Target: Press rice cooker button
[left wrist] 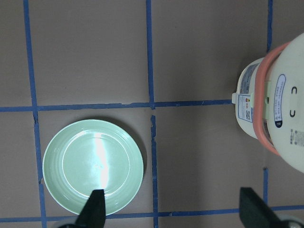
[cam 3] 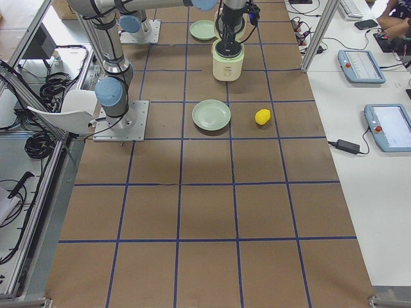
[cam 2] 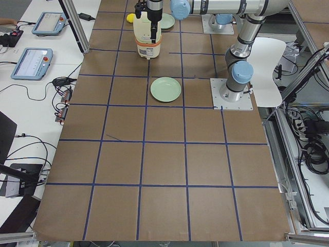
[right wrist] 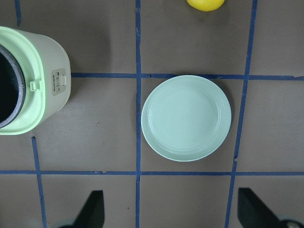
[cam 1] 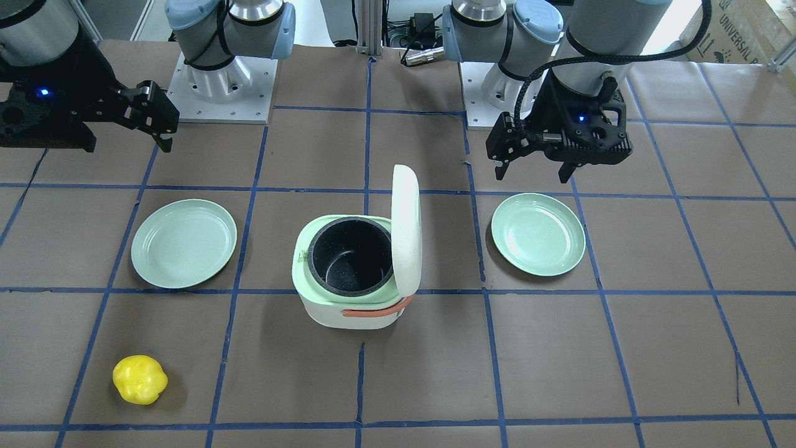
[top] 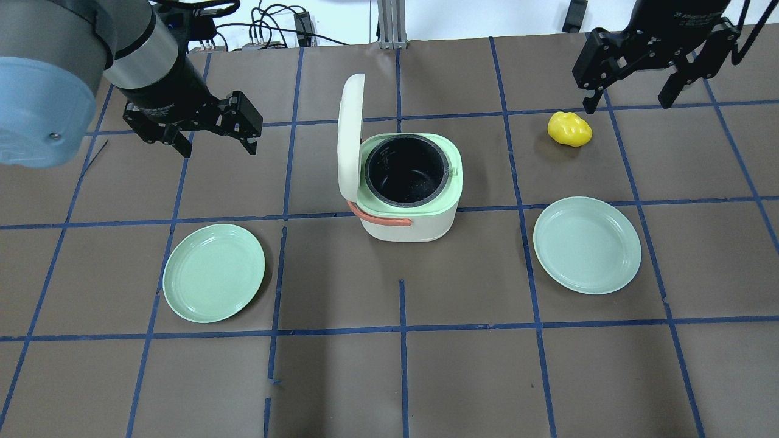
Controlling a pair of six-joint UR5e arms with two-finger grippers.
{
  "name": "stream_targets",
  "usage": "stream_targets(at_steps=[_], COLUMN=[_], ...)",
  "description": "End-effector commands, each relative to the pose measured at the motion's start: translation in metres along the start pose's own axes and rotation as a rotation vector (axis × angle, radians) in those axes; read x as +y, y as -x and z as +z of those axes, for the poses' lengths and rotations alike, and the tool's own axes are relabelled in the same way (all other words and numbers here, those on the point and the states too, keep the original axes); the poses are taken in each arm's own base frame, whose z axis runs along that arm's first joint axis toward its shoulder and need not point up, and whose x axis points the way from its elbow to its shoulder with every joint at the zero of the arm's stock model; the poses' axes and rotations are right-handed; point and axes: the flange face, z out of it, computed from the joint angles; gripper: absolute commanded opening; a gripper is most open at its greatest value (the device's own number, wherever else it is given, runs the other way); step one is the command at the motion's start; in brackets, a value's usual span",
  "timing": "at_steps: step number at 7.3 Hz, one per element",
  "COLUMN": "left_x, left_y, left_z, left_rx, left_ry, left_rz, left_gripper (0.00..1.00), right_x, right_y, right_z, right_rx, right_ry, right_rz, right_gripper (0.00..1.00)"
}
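The white rice cooker (top: 420, 222) stands at mid-table with its lid (top: 351, 137) raised upright, the black inner pot (top: 406, 170) exposed, a pale green rim and an orange-pink strap handle. It also shows in the front view (cam 1: 348, 311), the left wrist view (left wrist: 280, 104) and the right wrist view (right wrist: 52, 80). My left gripper (top: 217, 146) is open and empty, hanging to the cooker's left, apart from it. My right gripper (top: 627, 103) is open and empty, far right of the cooker near the back.
A pale green plate (top: 214, 272) lies front left and another plate (top: 587, 244) front right of the cooker. A yellow lumpy object (top: 569, 129) lies just below the right gripper. Blue tape lines grid the brown table.
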Motion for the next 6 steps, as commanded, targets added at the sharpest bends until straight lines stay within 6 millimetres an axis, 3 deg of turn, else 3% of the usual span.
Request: stream_targets(at_steps=[1,2,6], left_x=[0.000,0.000,0.000], left_y=[0.000,0.000,0.000], left_z=[-0.001,-0.001,0.000], left_rx=[0.000,0.000,0.000], left_ry=[-0.001,-0.001,0.000], left_rz=[0.000,0.000,0.000], left_gripper=[1.00,1.00,1.00], right_x=[0.002,0.003,0.003], right_y=[0.011,0.020,0.022], right_z=[0.002,0.003,0.006], right_rx=[-0.005,-0.011,-0.013], right_ry=[0.004,0.008,0.012], right_rz=[-0.024,-0.038,-0.042], right_gripper=[1.00,1.00,1.00])
